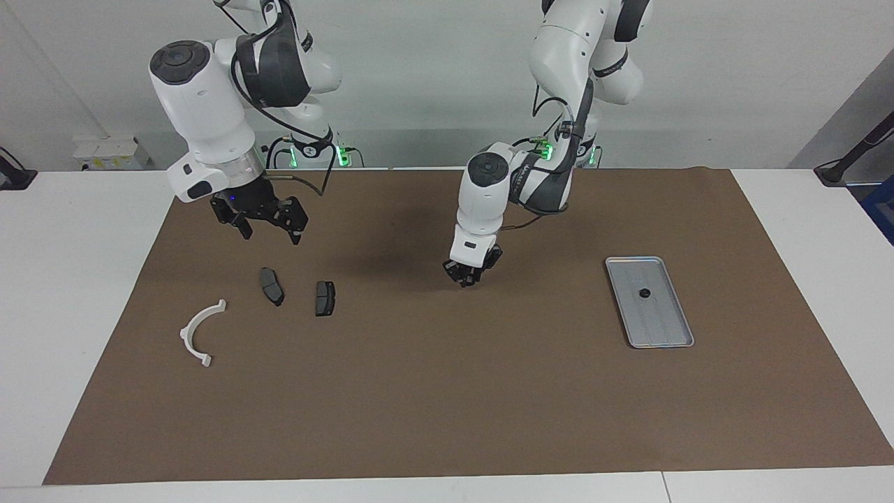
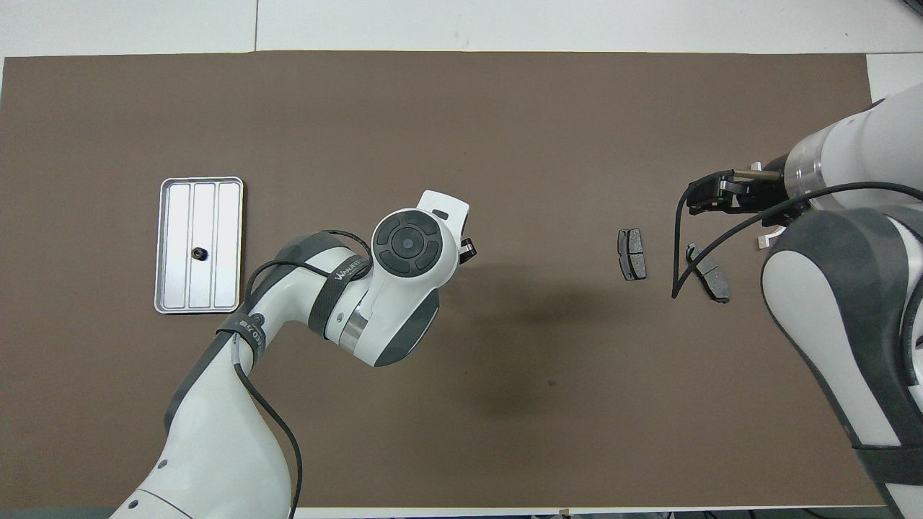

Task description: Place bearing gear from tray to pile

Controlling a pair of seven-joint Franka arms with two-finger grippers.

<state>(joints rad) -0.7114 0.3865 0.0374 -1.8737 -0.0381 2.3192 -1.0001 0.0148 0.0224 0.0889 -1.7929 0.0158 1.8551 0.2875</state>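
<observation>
One small dark gear (image 1: 644, 293) sits in the tray (image 1: 670, 335), near the middle, but your job is already under way. Nothing has been carried to the pile. You can see the tray lying toward the left arm's end of the surface (image 1: 447, 419), and the pile lying well apart from it, toward the right arm's end. In the pile you have a white half-ring (image 1: 198, 331) and two dark pads (image 1: 272, 286); the second pad (image 1: 325, 297) lies just beside the first. The half-ring is farther from the robots than the pads. Your left claw (image 1: 469, 274) hangs over the bare middle of the surface, between the tray and the pile, with its fingers partly closed on something, most likely a gear. Your right claw (image 1: 269, 225) hangs over the surface close to the pads, with its fingers spread wide and empty; that arm seems to be waiting. What is left, I think, is to set down what the left claw holds, then go to the tray, pinch the gear, lift it, carry it across and set it down by the pads. The gear looks round and lies flat, so it has no long side and points no way you can tell. The tray does have a long side, and it runs from near the robots to away from them, with its grooves going the same way.
</observation>
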